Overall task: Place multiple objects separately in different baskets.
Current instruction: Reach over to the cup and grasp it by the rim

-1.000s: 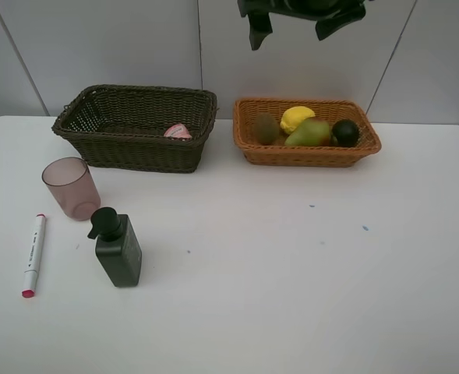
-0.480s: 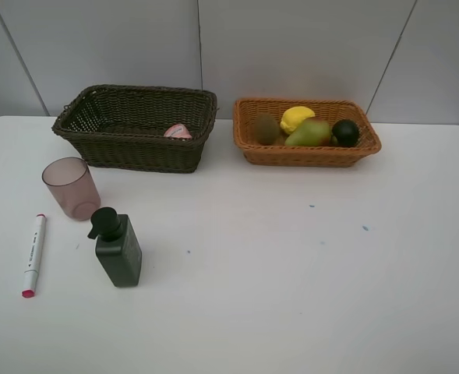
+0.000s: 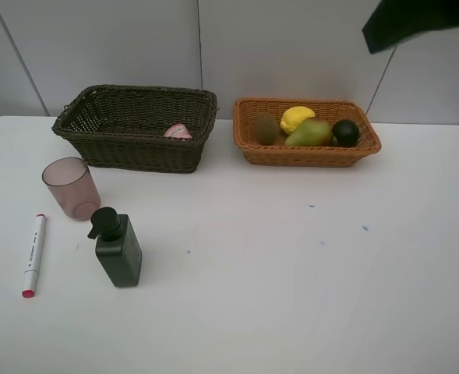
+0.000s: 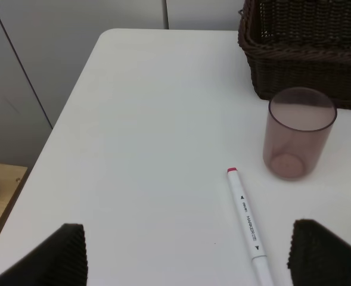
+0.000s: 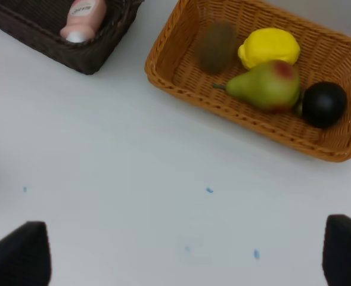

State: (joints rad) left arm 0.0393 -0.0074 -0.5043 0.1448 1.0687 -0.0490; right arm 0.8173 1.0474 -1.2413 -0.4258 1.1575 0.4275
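Note:
The orange-tan basket [image 3: 307,154] holds the kiwi [image 3: 266,128], lemon [image 3: 297,118], pear [image 3: 308,134] and dark green fruit [image 3: 345,132]. The dark brown basket [image 3: 135,148] holds the pink bottle [image 3: 178,132]. The mauve cup [image 3: 72,188], dark pump bottle [image 3: 118,248] and marker [image 3: 33,254] are on the table at the left. My left gripper [image 4: 187,238] is open and empty, over the table near the marker [image 4: 249,223] and cup [image 4: 299,132]. My right gripper [image 5: 186,238] is open and empty, high above the table in front of the orange-tan basket [image 5: 163,65].
The white table [image 3: 291,273] ends at a grey panelled wall behind the baskets. A dark part of the right arm [image 3: 416,19] shows at the top right of the exterior view. The table's left edge [image 4: 62,119] is near the left gripper.
The right arm, at the top centre a second ago, left the exterior view and now shows at the top right. The objects have not moved.

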